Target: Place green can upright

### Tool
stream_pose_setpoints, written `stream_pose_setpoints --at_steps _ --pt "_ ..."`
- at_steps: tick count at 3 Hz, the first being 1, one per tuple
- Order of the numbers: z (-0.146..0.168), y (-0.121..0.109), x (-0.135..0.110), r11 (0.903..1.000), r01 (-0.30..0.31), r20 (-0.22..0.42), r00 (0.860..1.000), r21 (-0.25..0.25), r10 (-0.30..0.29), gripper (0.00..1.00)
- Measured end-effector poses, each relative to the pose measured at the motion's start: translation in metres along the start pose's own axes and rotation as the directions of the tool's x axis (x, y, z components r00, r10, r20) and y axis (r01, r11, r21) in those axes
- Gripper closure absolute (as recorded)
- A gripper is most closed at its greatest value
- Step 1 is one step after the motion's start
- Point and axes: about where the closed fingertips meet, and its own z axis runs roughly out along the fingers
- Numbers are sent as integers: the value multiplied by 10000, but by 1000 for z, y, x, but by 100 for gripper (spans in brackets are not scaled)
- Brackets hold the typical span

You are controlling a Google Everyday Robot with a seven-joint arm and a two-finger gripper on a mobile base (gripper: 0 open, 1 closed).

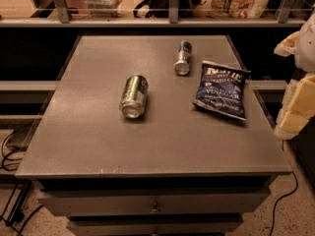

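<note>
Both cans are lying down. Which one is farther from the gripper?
The green can, the wider one. The slim blue can lies further back by the chip bag, nearer the gripper at the right edge of view.

A: What can't you make out from your end?
B: The arm [297, 102] is clipped by the right edge, I only get pale blocks. I can't see the whole gripper in view.
A: Cans?
B: On the green can [134, 96] I see one silver end; the far end is hidden and the print is too blurred to read. Same for the slim blue can [182, 57], label too small.
A: Background?
B: The back shelf [167, 21] is cut by the top edge and its items are blurred; I can't name them. The drawers [155, 205] are cut by the bottom edge. The cables [10, 156] run off the left edge.
</note>
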Motion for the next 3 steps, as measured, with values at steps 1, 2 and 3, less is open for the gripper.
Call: stream_pose_setpoints --at_steps 1,2,3 --pt "-1 0 -1 10000 -30 21 10000 52 30 0" --pt "-1 1 -6 9980 -609 204 9980 159 605 0" --pt "-2 1 -20 9788 -2009 586 9784 400 1985 0"
